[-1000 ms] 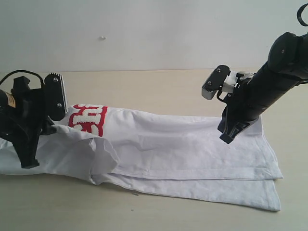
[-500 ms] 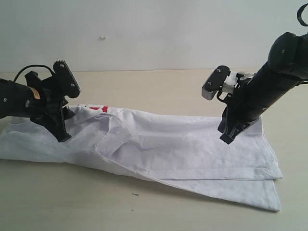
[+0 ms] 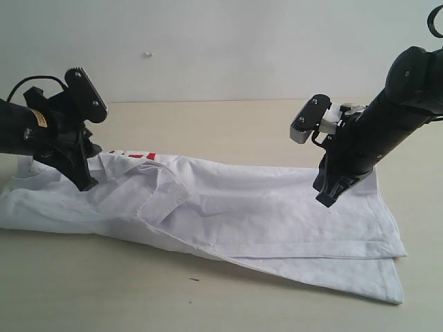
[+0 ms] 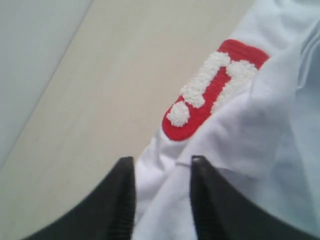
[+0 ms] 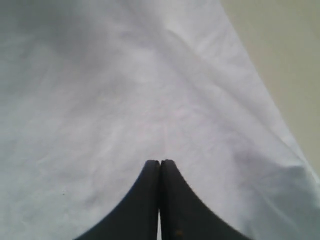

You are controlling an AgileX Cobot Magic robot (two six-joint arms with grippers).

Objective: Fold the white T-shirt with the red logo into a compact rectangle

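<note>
The white T-shirt [image 3: 277, 214] lies in a long folded strip across the table, hem end at the right. Only a sliver of the red logo [image 3: 138, 156] shows at the far edge; the left wrist view shows one end of the red logo [image 4: 210, 92] beside a white fold [image 4: 260, 130]. My left gripper [image 3: 88, 184] stands open at the shirt's left end, with cloth lying behind the gap of the left gripper [image 4: 162, 162]. My right gripper [image 3: 325, 200] is shut and empty, its tips close over the right part of the shirt [image 5: 125, 90], as the right gripper [image 5: 160, 162] shows.
The shirt rests on a beige table [image 3: 208, 124] with a pale wall behind. A small dark speck [image 3: 194, 279] lies near the front. A black cable [image 3: 28, 84] loops over the left arm.
The left gripper carried the raised fold toward the far side, laid it over most of the logo and opened. The right arm has not moved.
</note>
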